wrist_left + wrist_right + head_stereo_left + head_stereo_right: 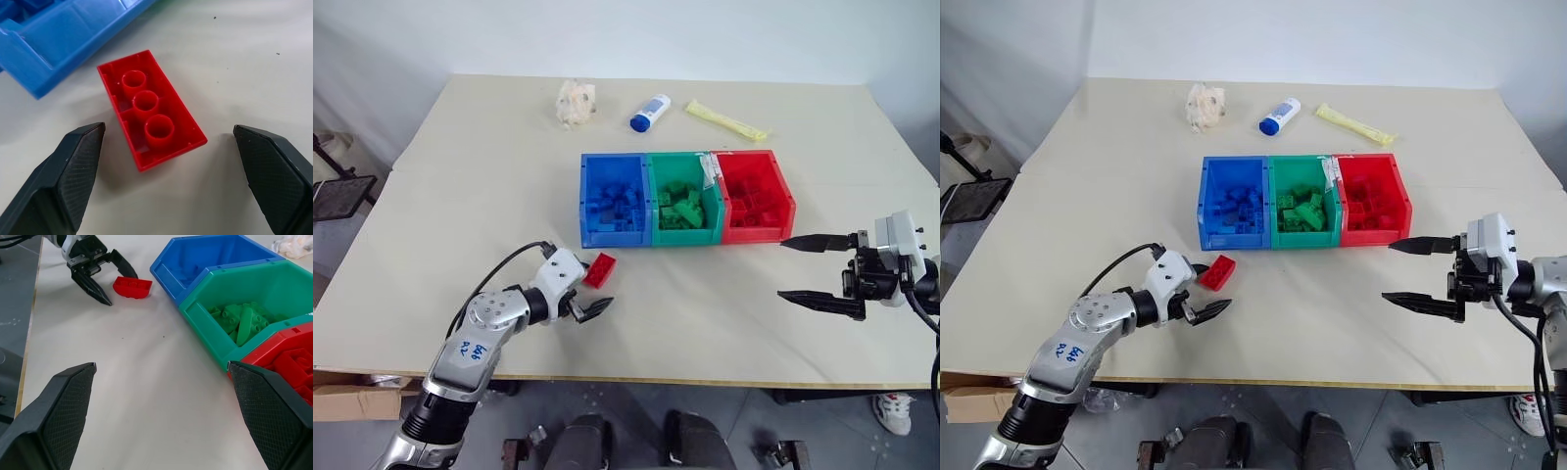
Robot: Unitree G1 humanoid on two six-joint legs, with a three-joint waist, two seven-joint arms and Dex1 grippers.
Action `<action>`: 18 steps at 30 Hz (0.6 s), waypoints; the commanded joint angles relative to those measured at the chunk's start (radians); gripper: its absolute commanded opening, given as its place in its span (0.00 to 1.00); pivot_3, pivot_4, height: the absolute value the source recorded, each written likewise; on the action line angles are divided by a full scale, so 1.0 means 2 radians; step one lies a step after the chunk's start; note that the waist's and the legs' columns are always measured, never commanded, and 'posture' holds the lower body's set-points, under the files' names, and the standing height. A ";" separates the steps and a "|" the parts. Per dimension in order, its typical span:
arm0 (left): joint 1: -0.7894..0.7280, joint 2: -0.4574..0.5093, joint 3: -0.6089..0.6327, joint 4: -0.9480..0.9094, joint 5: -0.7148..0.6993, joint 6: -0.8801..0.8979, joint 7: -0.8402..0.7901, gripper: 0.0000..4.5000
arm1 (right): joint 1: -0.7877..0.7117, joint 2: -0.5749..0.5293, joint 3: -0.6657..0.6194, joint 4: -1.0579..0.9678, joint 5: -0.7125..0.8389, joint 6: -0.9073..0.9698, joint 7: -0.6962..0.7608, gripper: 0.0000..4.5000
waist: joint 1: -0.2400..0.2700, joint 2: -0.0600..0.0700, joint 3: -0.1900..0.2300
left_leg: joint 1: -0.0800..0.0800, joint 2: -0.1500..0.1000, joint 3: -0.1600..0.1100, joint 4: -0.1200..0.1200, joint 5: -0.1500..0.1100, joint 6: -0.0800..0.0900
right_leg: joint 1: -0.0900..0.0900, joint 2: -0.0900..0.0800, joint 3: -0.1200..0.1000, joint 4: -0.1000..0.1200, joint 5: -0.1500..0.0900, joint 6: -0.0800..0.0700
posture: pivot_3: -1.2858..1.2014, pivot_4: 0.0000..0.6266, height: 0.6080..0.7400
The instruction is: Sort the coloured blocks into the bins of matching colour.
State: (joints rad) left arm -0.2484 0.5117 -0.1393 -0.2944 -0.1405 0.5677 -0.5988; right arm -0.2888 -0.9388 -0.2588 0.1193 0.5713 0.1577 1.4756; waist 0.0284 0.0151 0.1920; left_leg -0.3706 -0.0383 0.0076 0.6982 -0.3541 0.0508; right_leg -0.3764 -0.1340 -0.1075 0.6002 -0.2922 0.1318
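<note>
- Red brick (pixel 150 108) lies upside down on the table (pixel 460 196), the only block outside the bins (pixel 686 199)
- Left gripper (pixel 171 171) straddles it, open; right gripper (pixel 818 271) open, empty

The red block (pixel 150 108) is looking like shiny, smooth plastic, the bins (pixel 685 198) are shining like plastic too, the black fingers (pixel 63 183) are showing a rough bumpy skin, and the table (pixel 460 196) is maybe looking matt.

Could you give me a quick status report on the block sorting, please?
Left gripper open around red block, not gripping. Right gripper open, empty. Red bin farthest; path clear.
</note>
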 commanded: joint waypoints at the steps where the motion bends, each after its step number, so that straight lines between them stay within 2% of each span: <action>1: -0.013 -0.004 -0.005 0.004 0.003 0.000 0.001 0.86 | 0.002 -0.001 -0.013 -0.013 0.007 0.001 -0.002 1.00 | 0.000 0.000 0.000 | 0.000 0.000 0.000 0.000 0.000 0.000 | 0.000 0.000 0.000 0.000 0.000 0.000 | 0.52 0.24 1.00; 8: -0.020 -0.009 -0.004 0.013 0.003 -0.004 -0.002 0.37 | 0.011 -0.004 -0.020 -0.017 0.011 0.000 -0.002 1.00 | 0.000 0.000 0.000 | 0.000 0.000 0.000 0.000 0.000 0.000 | 0.000 0.000 0.000 0.000 0.000 0.000 | 0.52 0.24 1.00; 9: -0.021 -0.009 -0.004 0.014 0.003 -0.004 -0.003 0.33 | 0.012 -0.004 -0.021 -0.017 0.012 0.000 -0.002 1.00 | 0.000 0.000 0.000 | 0.000 0.000 0.000 0.000 0.000 0.000 | 0.000 0.000 0.000 0.000 0.000 0.000 | 0.52 0.24 1.00; 13: -0.024 -0.022 -0.005 0.002 -0.011 -0.018 -0.013 0.33 | 0.026 0.002 -0.033 -0.023 0.020 -0.002 -0.009 1.00 | 0.000 0.000 0.000 | 0.000 0.000 0.000 0.000 0.000 0.000 | 0.000 0.000 0.000 0.000 0.000 0.000 | 0.52 0.24 1.00; 18: -0.045 -0.081 -0.024 -0.009 -0.023 -0.043 -0.005 0.33 | 0.066 0.023 -0.069 -0.053 0.028 0.004 -0.059 1.00 | 0.005 0.000 0.000 | 0.000 0.000 0.000 0.000 0.000 0.000 | 0.000 0.000 0.000 0.000 0.000 0.000 | 0.52 0.24 1.00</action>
State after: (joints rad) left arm -0.3145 0.3705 -0.1764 -0.2681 -0.1686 0.5176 -0.6142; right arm -0.1688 -0.8992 -0.3423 0.0562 0.6030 0.1593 1.3949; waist 0.0387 0.0150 0.1921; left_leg -0.3708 -0.0386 0.0074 0.6988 -0.3541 0.0508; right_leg -0.3759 -0.1340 -0.1076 0.5999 -0.2921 0.1319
